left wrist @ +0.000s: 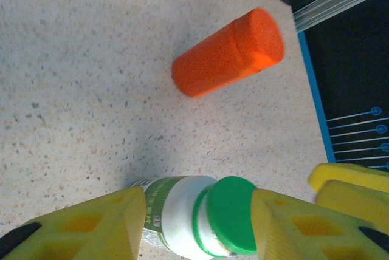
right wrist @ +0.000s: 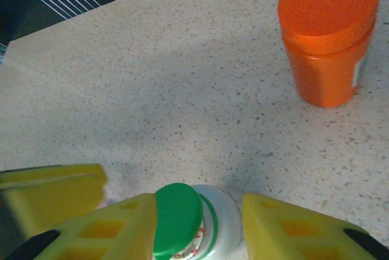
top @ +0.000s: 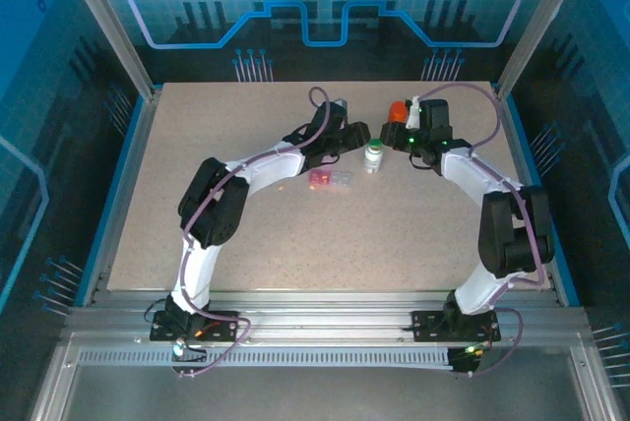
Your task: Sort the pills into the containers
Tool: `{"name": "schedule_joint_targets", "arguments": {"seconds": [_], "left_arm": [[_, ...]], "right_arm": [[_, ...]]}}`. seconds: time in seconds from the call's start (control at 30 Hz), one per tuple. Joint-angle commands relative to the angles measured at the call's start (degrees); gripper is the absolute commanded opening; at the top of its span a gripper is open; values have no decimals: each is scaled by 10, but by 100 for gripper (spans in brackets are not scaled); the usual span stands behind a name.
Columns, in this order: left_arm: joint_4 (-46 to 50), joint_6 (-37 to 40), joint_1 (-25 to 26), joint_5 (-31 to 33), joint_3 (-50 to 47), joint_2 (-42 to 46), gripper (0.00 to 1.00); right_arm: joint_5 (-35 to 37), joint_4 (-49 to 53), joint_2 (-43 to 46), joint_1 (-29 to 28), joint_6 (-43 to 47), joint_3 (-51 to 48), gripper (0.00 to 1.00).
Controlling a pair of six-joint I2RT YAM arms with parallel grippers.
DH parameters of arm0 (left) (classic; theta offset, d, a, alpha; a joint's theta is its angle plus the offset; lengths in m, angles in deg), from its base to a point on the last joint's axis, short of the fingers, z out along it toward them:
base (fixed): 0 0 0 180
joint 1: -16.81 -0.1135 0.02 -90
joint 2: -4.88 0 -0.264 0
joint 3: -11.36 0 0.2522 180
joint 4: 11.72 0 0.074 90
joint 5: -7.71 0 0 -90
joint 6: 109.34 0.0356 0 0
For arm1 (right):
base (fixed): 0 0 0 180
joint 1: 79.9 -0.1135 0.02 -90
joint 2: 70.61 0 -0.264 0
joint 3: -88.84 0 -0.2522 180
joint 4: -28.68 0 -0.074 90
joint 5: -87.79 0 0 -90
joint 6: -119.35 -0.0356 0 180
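Observation:
A white bottle (top: 375, 153) with a green cap (left wrist: 230, 211) stands mid-table. My left gripper (left wrist: 197, 211) is part open just left of it, not yet holding it. From the right, my right gripper (right wrist: 199, 211) is part open near the bottle's top (right wrist: 230, 214). Its fingers are still clear of the green cap (right wrist: 176, 217), and a red-and-white seal shows under the cap. The containers (top: 330, 179), a small pink and colourless box, lie just left of the bottle. Some orange pills show in the pink part.
An orange bottle (top: 397, 110) with an orange lid (right wrist: 328, 5) stands upright behind the white bottle, close to my right gripper (top: 399, 141). The table's back edge (left wrist: 310, 65) and blue rail run just beyond it. Bare tabletop (top: 325, 244) lies toward the near side.

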Motion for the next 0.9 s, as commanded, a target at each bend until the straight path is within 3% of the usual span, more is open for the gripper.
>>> {"name": "schedule_joint_targets", "arguments": {"seconds": [0.0,0.87], "left_arm": [[19,-24,4,-21,28,-16,50],[-40,-51,25,-16,-35,-47,48]], "right_arm": [[-30,-41,-8,6,-8,0,41],[-39,-224,-28,6,-27,-186,35]]}}
